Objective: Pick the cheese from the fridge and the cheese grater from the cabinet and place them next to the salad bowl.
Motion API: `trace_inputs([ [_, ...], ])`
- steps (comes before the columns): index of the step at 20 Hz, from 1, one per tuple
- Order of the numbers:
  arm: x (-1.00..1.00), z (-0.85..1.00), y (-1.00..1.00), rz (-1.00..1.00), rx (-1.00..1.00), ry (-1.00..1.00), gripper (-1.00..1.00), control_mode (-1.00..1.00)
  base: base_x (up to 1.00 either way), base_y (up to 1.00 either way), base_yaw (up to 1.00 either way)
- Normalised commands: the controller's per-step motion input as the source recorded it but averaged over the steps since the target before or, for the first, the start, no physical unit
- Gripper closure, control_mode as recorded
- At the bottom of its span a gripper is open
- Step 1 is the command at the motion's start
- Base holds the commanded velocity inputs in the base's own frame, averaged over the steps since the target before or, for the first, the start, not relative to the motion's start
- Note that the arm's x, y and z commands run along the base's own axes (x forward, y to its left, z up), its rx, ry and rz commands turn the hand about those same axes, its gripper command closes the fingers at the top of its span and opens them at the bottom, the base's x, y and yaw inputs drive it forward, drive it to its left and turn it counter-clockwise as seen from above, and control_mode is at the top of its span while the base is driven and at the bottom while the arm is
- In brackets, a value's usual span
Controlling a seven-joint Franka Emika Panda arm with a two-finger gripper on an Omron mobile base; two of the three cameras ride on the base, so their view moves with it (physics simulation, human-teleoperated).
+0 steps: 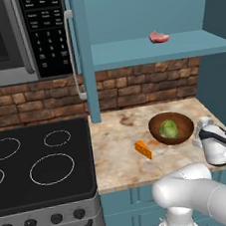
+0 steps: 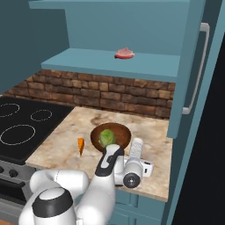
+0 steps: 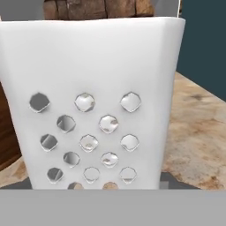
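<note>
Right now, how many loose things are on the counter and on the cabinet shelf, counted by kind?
Food: 3: cheese, lettuce head, raw meat
Kitchenware: 2: salad bowl, cheese grater
Total: 5

Cheese grater (image 2: 136, 149) upright beside salad bowl (image 2: 123, 132).

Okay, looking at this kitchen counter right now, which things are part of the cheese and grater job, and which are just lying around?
Part of the job:
- small orange cheese wedge on the counter
- pale perforated box grater, standing beside the bowl
- round dark-brown wooden salad bowl with lettuce
- open teal wall cabinet

Just lying about:
- pinkish-red lump of raw meat on the cabinet shelf
- black stovetop
- black microwave
</note>
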Motion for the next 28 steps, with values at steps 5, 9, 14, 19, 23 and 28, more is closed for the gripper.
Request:
trace_inputs([
  [5,-0.01,-0.19,0.07,0.00,0.00,-0.01,-1.00,-1.00,0.00,0.00,0.00],
  [9,0.00,-0.12,0.06,0.00,0.00,-0.01,-1.00,-1.00,0.00,0.00,0.00],
  [14,-0.16,-0.10,0.12,0.00,-0.01,0.00,-1.00,-1.00,0.00,0.00,0.00],
  [19,-0.21,-0.01,0.09,0.00,-0.03,-0.03,-1.00,-1.00,0.00,0.00,0.00],
  [23,-0.14,0.01,0.00,0.00,-0.04,-0.06,-1.00,-1.00,0.00,0.00,0.00],
  [28,-0.18,0.16,0.00,0.00,-0.05,-0.03,-1.00,-1.00,0.00,0.00,0.00],
])
